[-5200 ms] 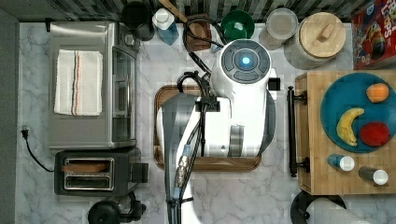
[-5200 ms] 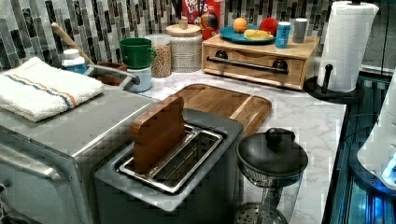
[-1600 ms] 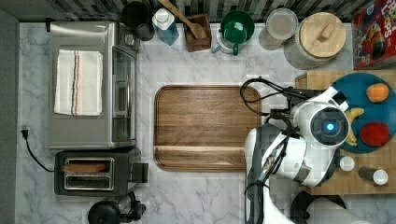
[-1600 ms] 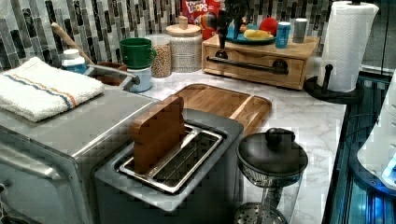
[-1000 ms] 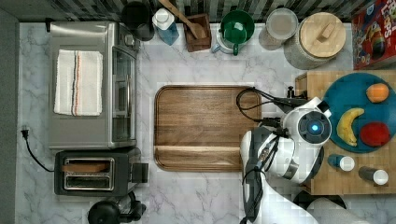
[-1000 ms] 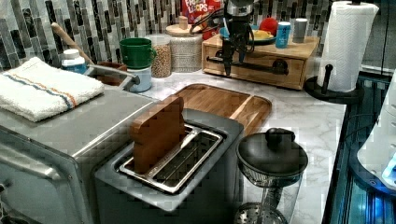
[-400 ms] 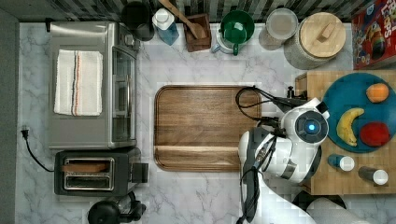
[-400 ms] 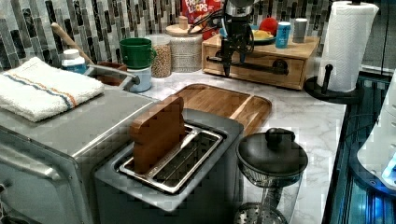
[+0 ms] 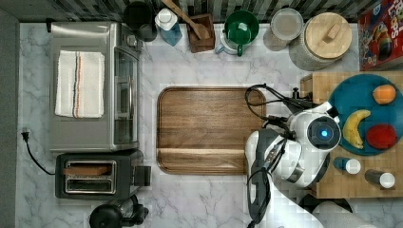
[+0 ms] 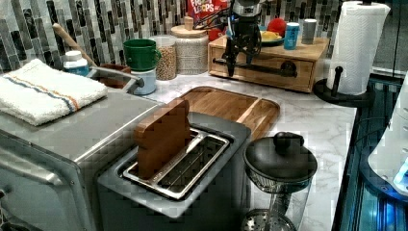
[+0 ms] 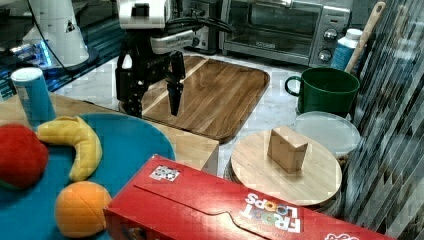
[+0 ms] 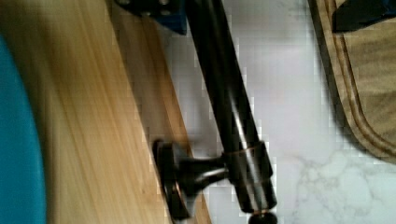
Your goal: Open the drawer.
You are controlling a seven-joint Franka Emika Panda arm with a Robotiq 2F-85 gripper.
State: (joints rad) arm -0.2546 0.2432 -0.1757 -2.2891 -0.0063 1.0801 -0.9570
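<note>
The drawer [image 10: 284,79] is the front of a light bamboo box and sits shut, flush with the box. Its long black bar handle [image 10: 267,67] runs across the front. In the wrist view the handle [image 12: 224,102] lies close to the wooden front [image 12: 93,116]. My gripper [image 10: 239,65] points down at the handle's end on the left view's left side. It is open, with one finger on each side of the bar. In the right view the gripper [image 11: 154,105] hangs open beside the box edge. The white wrist [image 9: 316,135] covers it in the top view.
A dark cutting board [image 9: 209,128] lies just in front of the drawer. A blue plate [image 9: 361,95] with fruit and small containers sits on the box top. A paper towel roll [image 10: 358,45] stands beside the box. A green mug [image 9: 241,26], jars and a cereal box line the back wall.
The arm has swung from over the cutting board to the box front and come down, bringing the open fingers around the handle. The drawer has not moved.
</note>
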